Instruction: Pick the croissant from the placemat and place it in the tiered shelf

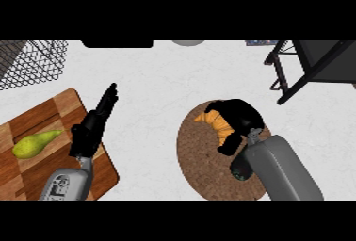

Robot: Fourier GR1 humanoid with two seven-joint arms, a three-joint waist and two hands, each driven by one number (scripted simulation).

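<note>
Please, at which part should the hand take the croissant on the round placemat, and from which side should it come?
Probably across the thick middle, coming from above. The croissant lies flat on the placemat, curved, with thin pointed ends that offer little to hold. The right hand is already over it, its fingers curled round the middle.

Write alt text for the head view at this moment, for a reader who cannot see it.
The robot's right hand curls over an orange croissant on a round brown placemat. The left hand rests open, fingers straight, above a wooden cutting board holding a green pear. A dark tiered shelf stands at upper right, a wire basket at upper left.
</note>
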